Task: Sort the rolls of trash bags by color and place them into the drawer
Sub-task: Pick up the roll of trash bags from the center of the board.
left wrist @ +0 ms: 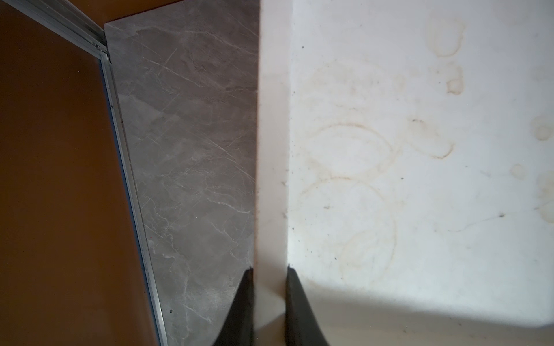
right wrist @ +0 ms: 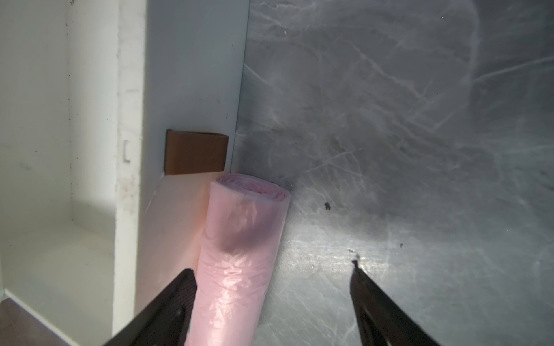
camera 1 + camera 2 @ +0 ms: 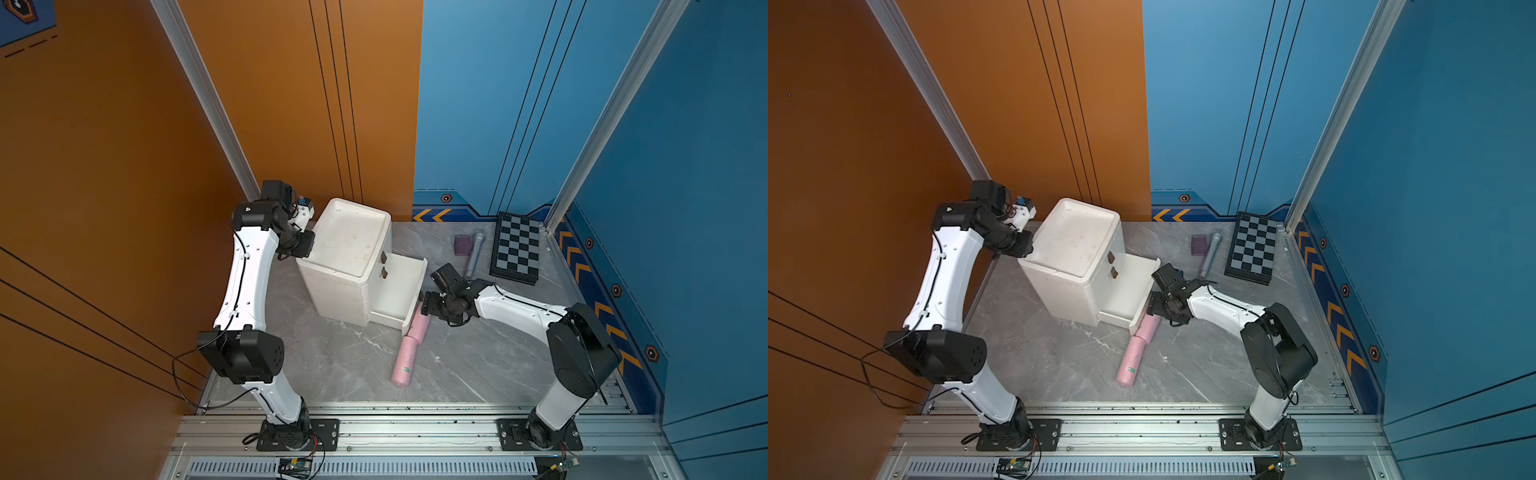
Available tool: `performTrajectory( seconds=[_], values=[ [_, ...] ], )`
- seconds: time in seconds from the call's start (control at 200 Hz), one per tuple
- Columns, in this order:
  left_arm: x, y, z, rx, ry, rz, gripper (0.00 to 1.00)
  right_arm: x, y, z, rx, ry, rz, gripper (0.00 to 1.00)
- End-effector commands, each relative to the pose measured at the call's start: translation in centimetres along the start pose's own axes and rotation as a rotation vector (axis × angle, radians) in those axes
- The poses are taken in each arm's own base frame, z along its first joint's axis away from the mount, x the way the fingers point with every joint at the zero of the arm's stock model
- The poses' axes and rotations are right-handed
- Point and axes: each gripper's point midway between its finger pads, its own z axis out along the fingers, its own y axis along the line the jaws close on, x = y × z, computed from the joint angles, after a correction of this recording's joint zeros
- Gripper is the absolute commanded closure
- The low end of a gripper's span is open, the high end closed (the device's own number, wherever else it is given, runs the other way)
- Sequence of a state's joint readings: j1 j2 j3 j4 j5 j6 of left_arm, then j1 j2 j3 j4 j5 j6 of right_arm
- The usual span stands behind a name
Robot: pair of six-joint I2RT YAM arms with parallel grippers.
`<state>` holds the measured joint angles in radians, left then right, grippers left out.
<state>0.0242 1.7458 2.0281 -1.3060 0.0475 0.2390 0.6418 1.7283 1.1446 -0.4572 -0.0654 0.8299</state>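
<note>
pale pink soft plastic roll (image 2: 239, 254) lies on the grey marble tabletop (image 3: 353, 353), long side touching the front panel of the pulled-out bottom drawer (image 3: 399, 286), its end just under the brown pull tab (image 2: 196, 152). second pink roll (image 3: 402, 361), with a small label, lies end to end with it, nearer to me.

progress, my read: neither pink roll is in yet. what i can see of the open drawer floor is bare white. the upper two drawers of the white plastic three-drawer cabinet (image 3: 332, 291) are closed, contents unknown. no other colours in view.

right gripper (image 2: 271, 268) is spread wide and straddles the far roll, one finger not yet down between roll and panel, not closed on it. left gripper (image 1: 268, 272) is clenched on the cabinet's top rim at the left near corner, bracing it.

room: tight on the panel side, so that finger may scrape the drawer front. open table to the right and near. lift must clear the drawer's front lip. purple cube (image 3: 463, 245), grey stick (image 3: 475, 255) and chequered board (image 3: 517, 249) sit far right, close together.
</note>
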Motion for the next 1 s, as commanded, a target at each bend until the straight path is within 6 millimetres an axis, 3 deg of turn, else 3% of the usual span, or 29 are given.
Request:
performTrajectory(
  seconds=[0.0,0.235,0.43,0.621,0.701,0.916,0.996],
  values=[
    [3.9,0.2,5.6,-0.005,0.258,0.042,1.0,0.8,0.0,0.2,0.012,0.048,0.04,0.17],
    [3.0,1.7,7.3,-0.078,0.275,0.068,1.0,1.5,0.6,1.0,0.012,0.082,0.04,0.18],
    [1.7,1.5,7.7,-0.065,0.245,0.026,1.0,1.5,1.5,1.8,0.012,0.091,0.027,0.18],
    [0.4,-0.2,7.7,0.012,0.158,-0.046,1.0,2.2,1.2,3.5,0.037,0.129,0.037,0.19],
    [0.5,-0.4,7.8,0.007,0.156,-0.049,1.0,2.1,0.9,3.9,0.05,0.128,0.042,0.24],
    [0.7,-0.7,8.0,0.004,0.165,-0.068,1.0,2.4,0.2,4.5,0.07,0.141,0.062,0.55],
    [0.5,-1.0,7.9,0.019,0.157,-0.079,1.0,2.5,-0.1,4.2,0.075,0.138,0.068,0.6]
  ],
)
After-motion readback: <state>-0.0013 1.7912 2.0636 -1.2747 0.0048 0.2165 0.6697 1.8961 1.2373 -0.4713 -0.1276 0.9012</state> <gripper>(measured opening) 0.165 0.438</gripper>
